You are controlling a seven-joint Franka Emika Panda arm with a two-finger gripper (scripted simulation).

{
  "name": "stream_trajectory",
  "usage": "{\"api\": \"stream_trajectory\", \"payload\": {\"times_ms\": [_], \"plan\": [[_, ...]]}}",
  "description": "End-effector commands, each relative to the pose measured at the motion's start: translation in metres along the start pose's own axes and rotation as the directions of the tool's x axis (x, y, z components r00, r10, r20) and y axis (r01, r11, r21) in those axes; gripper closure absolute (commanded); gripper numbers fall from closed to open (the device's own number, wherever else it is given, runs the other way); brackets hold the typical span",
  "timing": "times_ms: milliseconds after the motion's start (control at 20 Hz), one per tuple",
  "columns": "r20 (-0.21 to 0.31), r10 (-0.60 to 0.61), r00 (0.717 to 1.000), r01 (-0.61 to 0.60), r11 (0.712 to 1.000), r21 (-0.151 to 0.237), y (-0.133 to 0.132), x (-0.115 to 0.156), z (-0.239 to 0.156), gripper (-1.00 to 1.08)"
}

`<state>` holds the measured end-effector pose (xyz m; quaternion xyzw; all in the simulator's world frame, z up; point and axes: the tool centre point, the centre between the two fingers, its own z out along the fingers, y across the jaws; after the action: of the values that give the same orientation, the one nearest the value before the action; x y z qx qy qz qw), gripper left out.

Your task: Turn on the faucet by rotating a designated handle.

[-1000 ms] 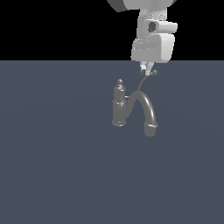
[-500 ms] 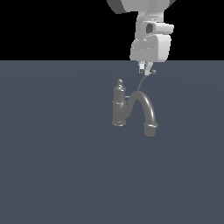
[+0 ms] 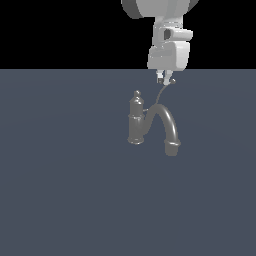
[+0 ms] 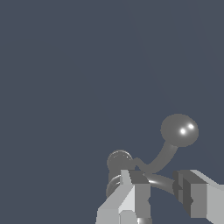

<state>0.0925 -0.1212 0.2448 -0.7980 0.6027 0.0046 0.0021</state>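
Mid-surface: small dull grey metal faucet [image 3: 137, 124], arched spout toward exterior view's right.
Handle: thin curved grey wire lever [image 3: 161, 94], ball tip beside fingertips.
Gripper: white two-finger gripper [image 3: 166, 80], fingers apart, nothing clamped.
Progress: reach done; rotation begun, turning left.

You see the faucet [image 3: 137, 125] standing on the table [image 3: 60, 190], its spout [image 3: 169, 127] arching toward the exterior view's right; the handle [image 3: 161, 94] rises between them, fingers [image 3: 161, 80] just left of its tip.

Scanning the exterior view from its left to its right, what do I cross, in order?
Faucet body with finial knob → claw at the tip of the thin handle → spout's outlet end. The arched spout spans the stretch between body and outlet, so it has no single place.
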Motion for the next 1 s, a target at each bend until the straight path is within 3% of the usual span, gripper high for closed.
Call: {"api": "stream_trajectory", "payload": {"times_ms": [0, 950], "plan": [[-0.004, 0.008, 1.000, -0.008, 1.000, 0.003, -0.006, 0.006, 0.001, 1.08], [-0.009, 0.029, 1.000, -0.029, 1.000, 0.003, -0.047, 0.020, 0.001, 1.08]]}}
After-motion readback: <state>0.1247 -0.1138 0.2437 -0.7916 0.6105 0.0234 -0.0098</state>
